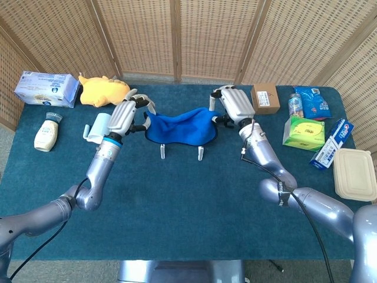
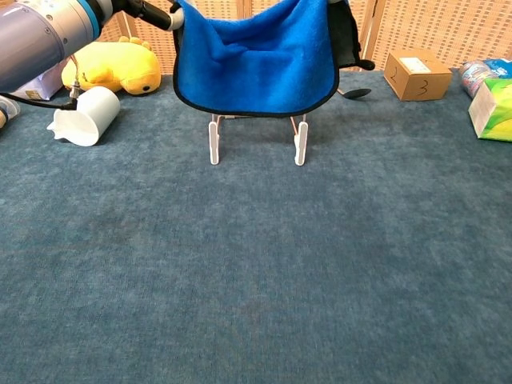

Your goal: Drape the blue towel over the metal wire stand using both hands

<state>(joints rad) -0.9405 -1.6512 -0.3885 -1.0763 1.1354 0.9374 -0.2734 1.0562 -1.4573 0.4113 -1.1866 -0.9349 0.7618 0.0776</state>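
The blue towel hangs spread over the metal wire stand at the table's middle back. Its lower hem covers the stand's top; only the stand's two white feet and lower bars show. My left hand pinches the towel's left upper corner. My right hand pinches the right upper corner. In the chest view only parts of the two hands show beside the towel's top corners.
A white cup lies on its side left of the stand, with a yellow plush and a tissue pack behind it. A mayonnaise bottle lies far left. A cardboard box, a green box, a toothpaste box and a lidded container crowd the right side.
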